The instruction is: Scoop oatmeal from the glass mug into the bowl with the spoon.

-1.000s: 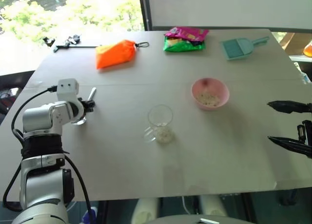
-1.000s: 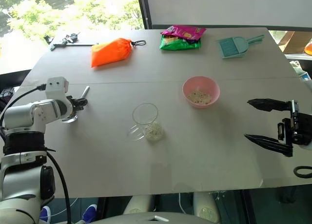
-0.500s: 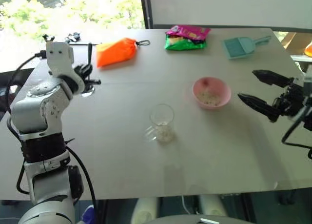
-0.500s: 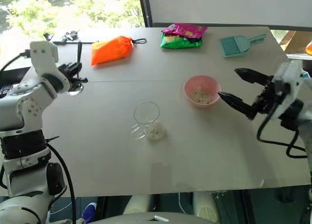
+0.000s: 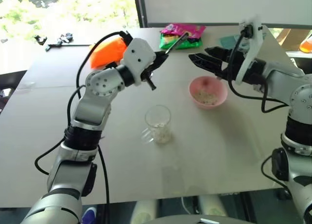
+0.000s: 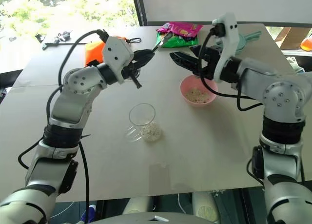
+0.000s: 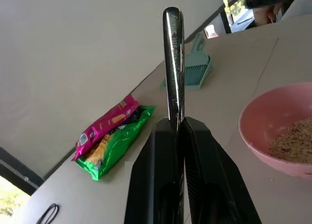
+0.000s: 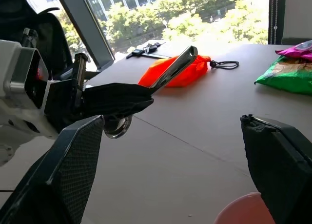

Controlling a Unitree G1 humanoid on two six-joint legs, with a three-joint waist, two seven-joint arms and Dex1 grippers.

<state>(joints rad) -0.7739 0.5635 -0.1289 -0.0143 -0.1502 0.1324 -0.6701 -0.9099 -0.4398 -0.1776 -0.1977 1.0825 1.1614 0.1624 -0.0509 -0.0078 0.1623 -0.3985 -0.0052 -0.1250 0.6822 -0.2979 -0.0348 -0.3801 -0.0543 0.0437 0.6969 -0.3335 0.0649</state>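
The left gripper is clamping the spoon by its handle, fingers pressed together on the metal. The slim silver handle is sticking out past the fingertips to the right, and the oval scoop end is hanging behind the fingers. The right gripper is standing wide apart, holding nothing, just above the bowl's far rim and facing the spoon. The pink bowl is carrying a little oatmeal. The glass mug is standing upright, nearer the robot than the bowl and to its left, with flakes at its bottom. A second ago the left gripper was low at the table's left edge; both arms have since risen and converged above the bowl.
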